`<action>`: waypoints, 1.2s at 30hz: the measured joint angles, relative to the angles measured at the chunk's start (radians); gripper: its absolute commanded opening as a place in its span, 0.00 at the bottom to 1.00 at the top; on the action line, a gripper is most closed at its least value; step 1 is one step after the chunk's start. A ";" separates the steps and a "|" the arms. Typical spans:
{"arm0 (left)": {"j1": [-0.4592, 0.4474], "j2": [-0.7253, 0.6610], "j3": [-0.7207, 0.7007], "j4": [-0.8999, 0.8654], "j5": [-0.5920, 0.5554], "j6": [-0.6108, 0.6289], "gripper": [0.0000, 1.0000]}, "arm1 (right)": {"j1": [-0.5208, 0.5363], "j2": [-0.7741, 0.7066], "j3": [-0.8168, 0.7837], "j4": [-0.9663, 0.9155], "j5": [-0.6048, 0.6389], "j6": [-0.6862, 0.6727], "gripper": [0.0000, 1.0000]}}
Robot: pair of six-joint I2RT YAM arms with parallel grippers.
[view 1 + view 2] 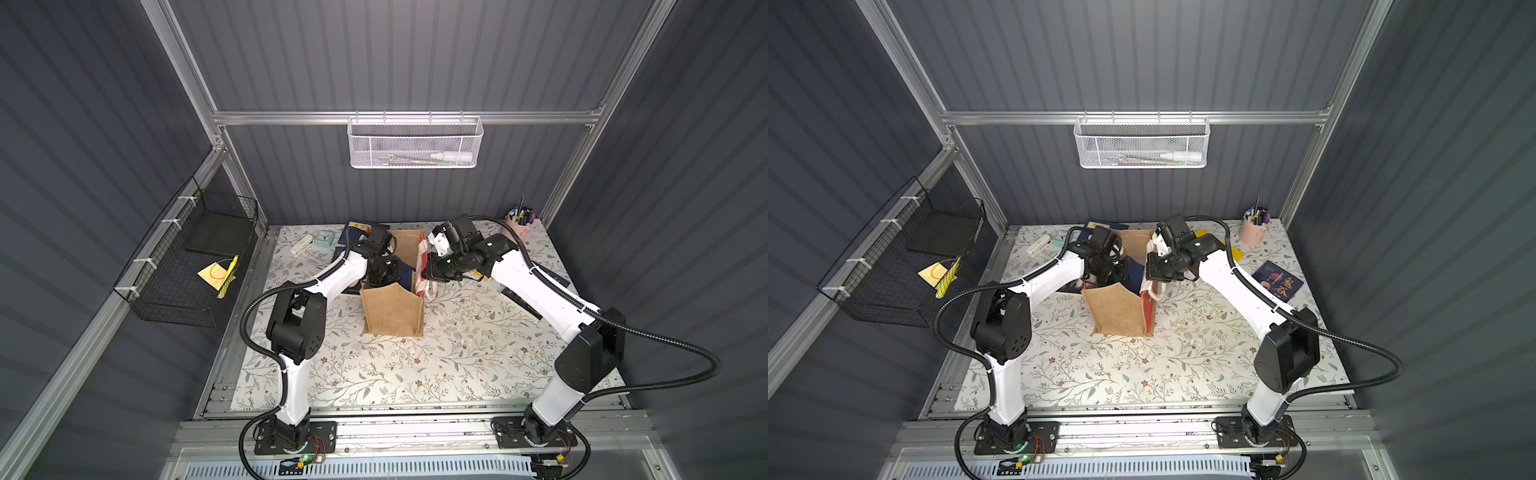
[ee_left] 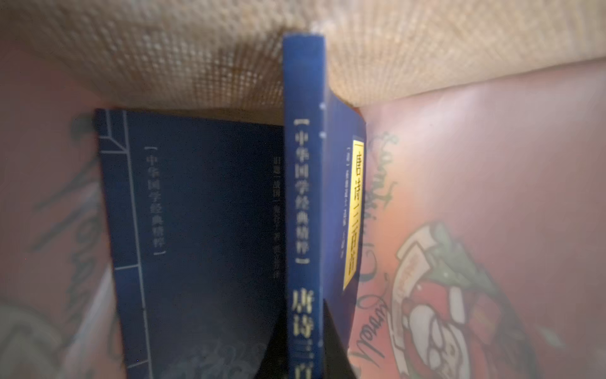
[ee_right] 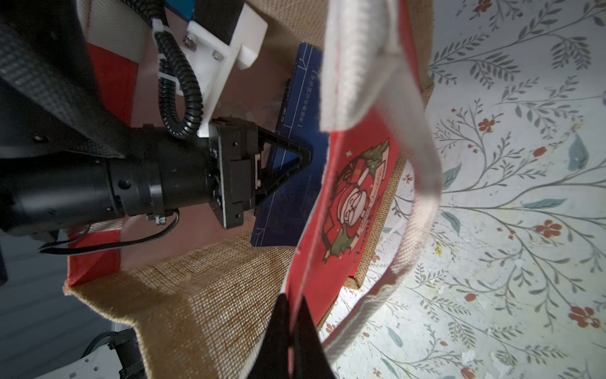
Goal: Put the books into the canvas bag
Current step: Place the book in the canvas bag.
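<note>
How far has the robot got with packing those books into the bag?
Roughly partway. Done: one navy book sits inside the canvas bag. In hand: the left fingers grip a second navy book down in the bag, while the right fingers pinch its side panel. Left: a dark book, a yellow book and more navy books behind the bag lie on the table.
</note>
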 measured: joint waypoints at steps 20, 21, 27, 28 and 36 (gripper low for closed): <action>-0.014 -0.190 0.114 -0.075 -0.174 0.114 0.10 | -0.001 0.001 0.033 -0.011 -0.007 -0.009 0.27; -0.018 -0.185 0.114 -0.070 -0.169 0.117 0.10 | -0.001 0.001 0.038 -0.012 -0.007 -0.010 0.27; -0.052 -0.103 0.064 -0.024 -0.150 0.119 0.08 | -0.003 0.003 0.060 -0.015 -0.007 -0.019 0.29; -0.054 -0.085 0.047 -0.010 -0.151 0.121 0.08 | -0.005 0.003 0.061 -0.016 -0.007 -0.020 0.31; -0.064 -0.011 -0.024 0.098 -0.198 0.142 0.32 | -0.050 0.002 0.065 -0.033 0.005 -0.040 0.42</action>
